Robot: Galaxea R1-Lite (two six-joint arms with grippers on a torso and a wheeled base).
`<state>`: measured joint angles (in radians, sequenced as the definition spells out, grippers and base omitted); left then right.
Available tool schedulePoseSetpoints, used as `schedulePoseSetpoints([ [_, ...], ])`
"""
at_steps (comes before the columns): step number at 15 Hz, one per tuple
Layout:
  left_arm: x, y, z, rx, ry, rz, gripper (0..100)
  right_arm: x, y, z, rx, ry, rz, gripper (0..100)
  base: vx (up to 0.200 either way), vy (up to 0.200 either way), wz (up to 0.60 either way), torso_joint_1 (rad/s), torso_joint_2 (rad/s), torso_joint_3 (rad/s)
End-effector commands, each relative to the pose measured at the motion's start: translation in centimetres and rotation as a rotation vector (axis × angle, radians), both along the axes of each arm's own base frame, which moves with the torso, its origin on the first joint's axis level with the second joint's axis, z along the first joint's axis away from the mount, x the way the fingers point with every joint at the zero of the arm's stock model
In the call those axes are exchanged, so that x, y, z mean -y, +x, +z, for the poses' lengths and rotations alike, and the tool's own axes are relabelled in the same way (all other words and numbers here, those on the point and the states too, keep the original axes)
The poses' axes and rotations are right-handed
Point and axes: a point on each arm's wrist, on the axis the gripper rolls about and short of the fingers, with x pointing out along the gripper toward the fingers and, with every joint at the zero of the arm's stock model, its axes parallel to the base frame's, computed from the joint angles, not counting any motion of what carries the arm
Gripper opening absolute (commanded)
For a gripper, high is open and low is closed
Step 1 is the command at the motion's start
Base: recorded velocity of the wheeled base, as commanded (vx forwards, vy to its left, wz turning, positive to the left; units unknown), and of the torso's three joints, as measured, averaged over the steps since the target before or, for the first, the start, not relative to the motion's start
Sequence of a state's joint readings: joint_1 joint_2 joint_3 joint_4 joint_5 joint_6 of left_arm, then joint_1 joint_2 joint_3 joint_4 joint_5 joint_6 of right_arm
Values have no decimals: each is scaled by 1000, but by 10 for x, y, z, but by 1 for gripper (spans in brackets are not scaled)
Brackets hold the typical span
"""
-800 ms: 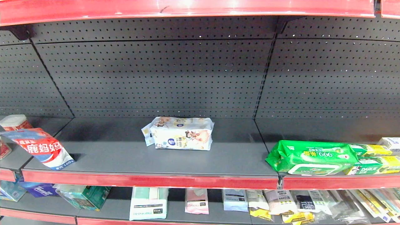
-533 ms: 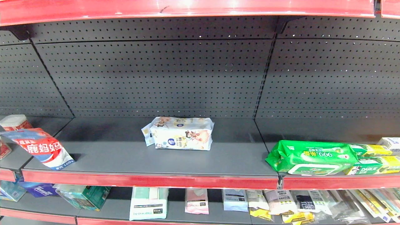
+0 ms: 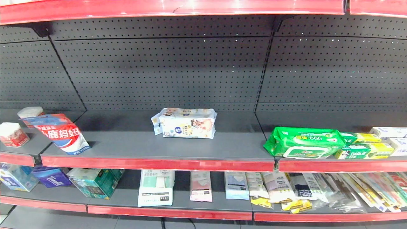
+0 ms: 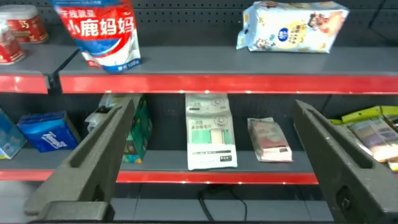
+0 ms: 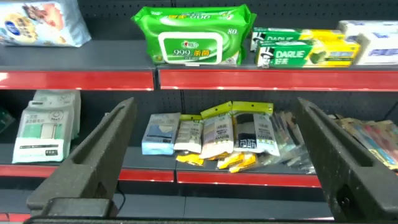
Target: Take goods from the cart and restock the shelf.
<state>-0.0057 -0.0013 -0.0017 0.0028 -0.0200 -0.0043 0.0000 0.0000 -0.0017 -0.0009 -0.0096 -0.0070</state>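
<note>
Looking at the shelf (image 3: 159, 164), Mia is asking: are goods sitting on it yet?

Ben is answering: Some are. A white tissue pack (image 3: 187, 122) is lying in the middle part, with lots of grey board showing around it. A blue and red bag (image 3: 60, 133) is leaning at the left end, well apart. A green wipes pack (image 3: 303, 142) is lying in the next part on the right, with toothpaste boxes (image 3: 365, 146) just beside it.

Mia is asking: are the arms carrying anything?

Ben is answering: No. The left pincer (image 4: 212, 106) is gaping wide and holding nothing. The right pincer (image 5: 216, 104) is doing the same. Both are facing the lower shelf (image 4: 161, 177).

Mia is asking: is the job getting close to done?

Ben is answering: I am thinking not. The middle part is needing many more packs, so I am guessing the robot is going to be fetching more goods from the cart.
</note>
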Motion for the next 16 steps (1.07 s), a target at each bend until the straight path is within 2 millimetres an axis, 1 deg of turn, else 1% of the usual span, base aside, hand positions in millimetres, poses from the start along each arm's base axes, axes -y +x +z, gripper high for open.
schedulePoseSetpoints([
  [1, 0, 0, 0, -2, 0, 0, 100, 0, 0, 0, -3, -1, 0, 100, 0, 0, -600, -2, 2, -2],
  [16, 0, 0, 0, -2, 0, 0, 100, 0, 0, 0, -3, -1, 0, 100, 0, 0, -600, 4, 3, 1],
])
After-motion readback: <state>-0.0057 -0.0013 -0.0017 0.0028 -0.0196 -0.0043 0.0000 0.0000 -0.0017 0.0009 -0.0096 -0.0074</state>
